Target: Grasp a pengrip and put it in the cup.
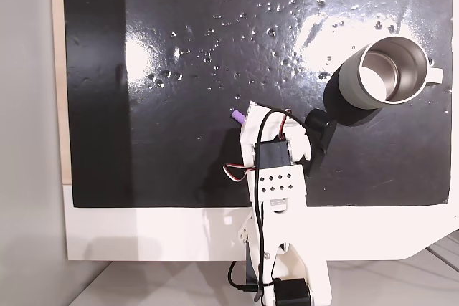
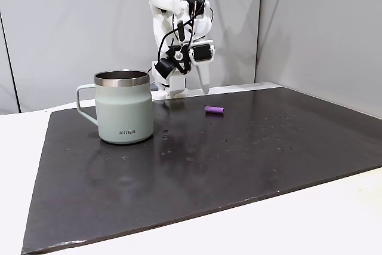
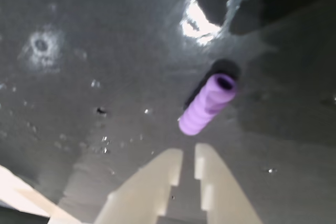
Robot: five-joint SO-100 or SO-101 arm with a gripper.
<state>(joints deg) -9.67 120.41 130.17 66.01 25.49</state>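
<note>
The pengrip (image 3: 206,106), a small purple ribbed tube, lies on the black mat (image 2: 250,159), just beyond and slightly right of my fingertips in the wrist view. My gripper (image 3: 188,153) is shut, its two white fingers (image 3: 144,187) nearly touching with nothing between them. In a fixed view from above, the pengrip (image 1: 235,115) peeks out at the left of the gripper (image 1: 248,117). In a fixed view from the front, the gripper (image 2: 205,90) hangs above the mat behind the pengrip (image 2: 214,110). The grey cup (image 1: 387,73) stands upright and empty, well apart (image 2: 124,108).
The black mat (image 1: 179,141) is wet with scattered droplets and glare. A white table edge (image 1: 158,234) runs around it, and the arm's base (image 1: 287,284) sits at that edge. Grey walls (image 2: 322,34) stand behind the table.
</note>
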